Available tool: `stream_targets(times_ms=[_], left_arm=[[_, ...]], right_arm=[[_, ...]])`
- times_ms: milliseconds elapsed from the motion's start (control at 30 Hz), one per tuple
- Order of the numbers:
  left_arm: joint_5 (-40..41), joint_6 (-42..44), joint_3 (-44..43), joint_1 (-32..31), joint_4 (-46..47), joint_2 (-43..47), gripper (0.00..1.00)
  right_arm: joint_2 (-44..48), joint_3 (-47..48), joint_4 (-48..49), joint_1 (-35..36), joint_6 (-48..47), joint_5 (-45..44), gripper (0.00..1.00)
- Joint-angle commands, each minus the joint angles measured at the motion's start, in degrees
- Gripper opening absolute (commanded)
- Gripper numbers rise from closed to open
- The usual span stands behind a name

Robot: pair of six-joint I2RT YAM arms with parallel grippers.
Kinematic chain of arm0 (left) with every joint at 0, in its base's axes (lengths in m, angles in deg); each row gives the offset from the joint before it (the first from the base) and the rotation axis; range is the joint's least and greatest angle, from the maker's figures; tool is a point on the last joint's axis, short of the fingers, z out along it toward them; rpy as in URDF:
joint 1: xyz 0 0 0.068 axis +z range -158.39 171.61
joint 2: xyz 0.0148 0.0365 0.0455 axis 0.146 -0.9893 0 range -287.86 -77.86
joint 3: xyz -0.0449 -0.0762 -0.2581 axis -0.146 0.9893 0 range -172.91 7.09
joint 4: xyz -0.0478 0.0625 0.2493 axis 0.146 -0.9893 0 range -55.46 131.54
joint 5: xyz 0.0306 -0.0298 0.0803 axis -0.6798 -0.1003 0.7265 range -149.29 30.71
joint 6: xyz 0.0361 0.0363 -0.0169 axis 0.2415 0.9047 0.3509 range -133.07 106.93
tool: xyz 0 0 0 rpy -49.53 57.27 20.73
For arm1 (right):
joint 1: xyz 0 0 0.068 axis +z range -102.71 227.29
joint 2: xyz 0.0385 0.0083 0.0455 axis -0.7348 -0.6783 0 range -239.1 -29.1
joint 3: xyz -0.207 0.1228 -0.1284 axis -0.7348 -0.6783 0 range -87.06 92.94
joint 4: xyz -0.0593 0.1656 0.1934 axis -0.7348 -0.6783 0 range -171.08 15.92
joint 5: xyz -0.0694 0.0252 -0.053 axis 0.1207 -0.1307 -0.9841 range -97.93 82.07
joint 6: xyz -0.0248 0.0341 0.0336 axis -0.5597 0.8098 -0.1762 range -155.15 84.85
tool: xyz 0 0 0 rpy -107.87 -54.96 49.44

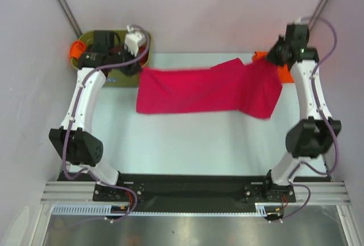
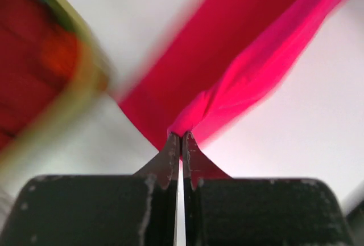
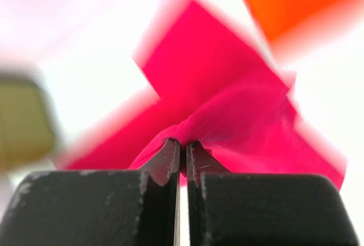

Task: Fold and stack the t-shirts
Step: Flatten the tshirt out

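Far left, the olive-green plastic bin (image 1: pixel 115 78) sits at the back corner of the white table (image 1: pixel 187 143). Just beside it, the left gripper (image 2: pixel 181 143) is clamped on a bunched edge of the crimson-pink cloth t-shirt (image 1: pixel 205 89), which stretches across the table's rear. The right gripper (image 3: pixel 183 146) pinches the opposite end, near a bright orange cloth t-shirt (image 3: pixel 296 1).

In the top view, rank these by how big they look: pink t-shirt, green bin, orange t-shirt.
1. pink t-shirt, clearly the largest.
2. green bin, partly covered.
3. orange t-shirt, only scraps showing, so its real size is unsure.
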Motion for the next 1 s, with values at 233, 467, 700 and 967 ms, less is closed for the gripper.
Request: stream_targets(times_ms=[233,467,700,967], left_arm=[[12.71,-13.70,-39.82,0.45,20.74,-11.96,0.00],[8.51,-9.22,-30.90,0.36,22.16,-7.68,0.00],[4.98,-3.33,2.92,0.27,24.09,6.83,0.00],[5.15,5.36,37.83,0.36,19.61,18.08,0.00]], right_arm=[[-11.25,45.51,16.91,-4.92,0.93,5.06,0.00],[-1.14,31.17,14.32,-5.89,-6.00,4.00,0.00],[22.84,-9.08,16.31,-1.24,-7.86,-3.00,0.00],[45.26,-52.78,5.96,8.51,4.78,-8.31,0.00]])
